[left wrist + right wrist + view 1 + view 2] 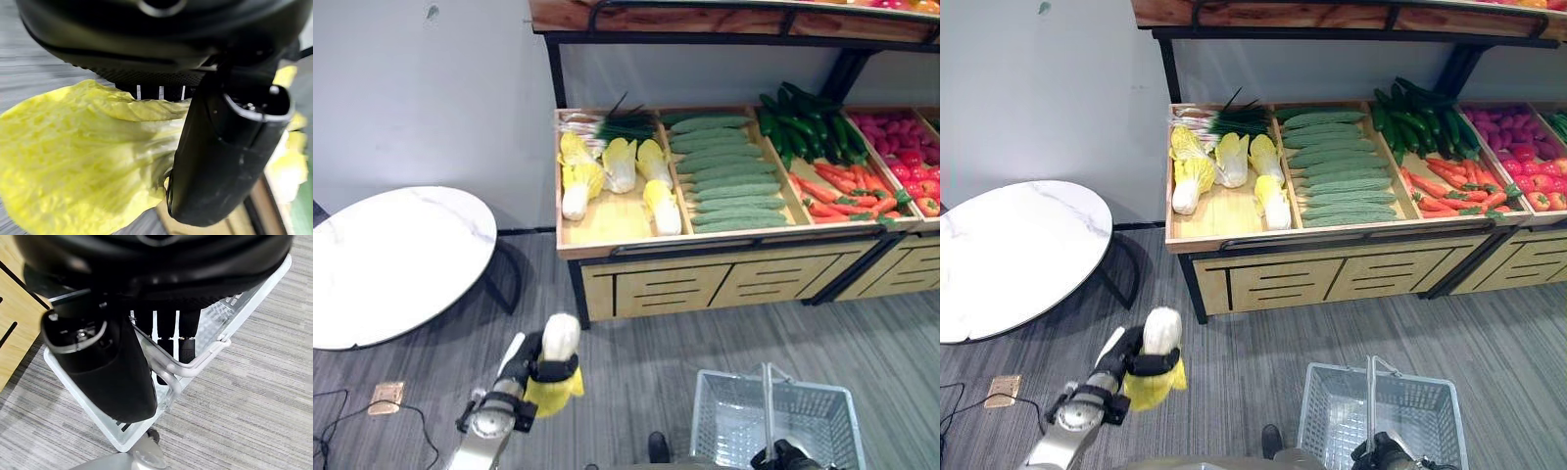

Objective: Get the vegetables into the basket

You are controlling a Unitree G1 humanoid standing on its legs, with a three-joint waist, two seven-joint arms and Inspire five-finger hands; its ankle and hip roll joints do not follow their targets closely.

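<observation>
**Carrying a cabbage toward the basket**

Seen from the left eye: left hand [540, 374] low over the grey floor, fingers wrapped round a cabbage [558, 343], white stem up and yellow leaves hanging below the grip. Held well clear of the produce stand [705, 257], well apart from the plastic basket [724, 411] at lower right. Basket looks empty, so probably early in the task. More cabbages [619, 164] lying in the stand's left bin, cucumbers [722, 176] in the next, carrots [847, 191] further right. Round white table [396, 257] off to the left, not involved.

Seen from the right eye: same layout. Right hand [1386, 452] at the bottom edge on the basket handle [1369, 401], likely so the basket hangs mouth-up, ready to receive.

Seen from the left wrist: thumb [230, 152] pressed against crinkled yellow leaves, fingers curled over the far side. Soft leaves, so a wrap probably safer than a pinch.

Seen from the right wrist: fingers [166, 342] hooked round the metal handle, thumb closing from the other side, mesh wall beneath. Firm closed grip, presumably to stop any swing during the drop.
</observation>
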